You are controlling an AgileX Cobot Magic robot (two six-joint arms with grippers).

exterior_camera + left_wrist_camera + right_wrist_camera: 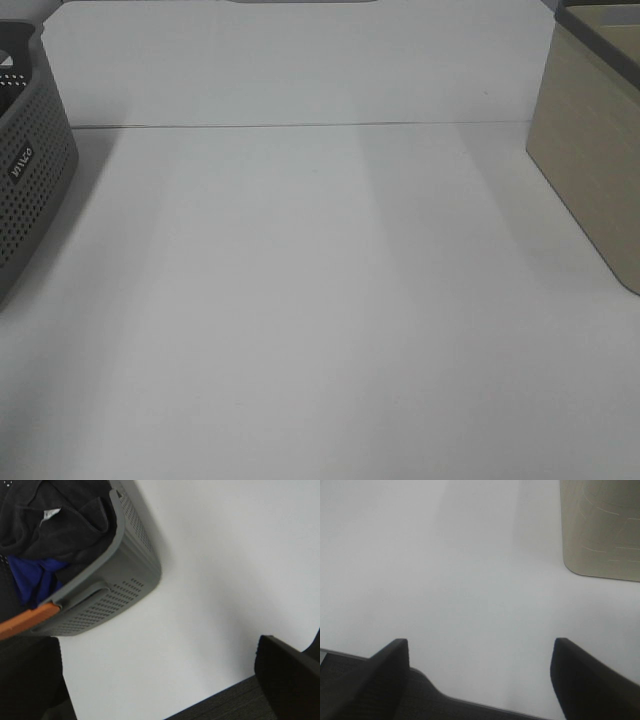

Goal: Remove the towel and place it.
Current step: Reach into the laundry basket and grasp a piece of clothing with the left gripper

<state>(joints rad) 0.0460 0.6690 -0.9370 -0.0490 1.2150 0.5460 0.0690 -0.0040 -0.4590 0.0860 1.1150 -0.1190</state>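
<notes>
I count nothing done: the towel (65,530) lies inside the grey basket (125,575) (beside blue cloth (30,577)). My left end effector (160,680) and right end effector (477,652) gape empty.

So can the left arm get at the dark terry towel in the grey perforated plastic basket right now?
Probably yes: the dark terry towel lies on top in the open grey perforated plastic basket, above a blue cloth, with nothing covering it.

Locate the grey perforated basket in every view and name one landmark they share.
Exterior high: grey basket at the left edge, partly cut off.
Left wrist: its rounded corner shows, the dark towel inside.
Right wrist: not in it.
Shared landmark: the white table.
</notes>
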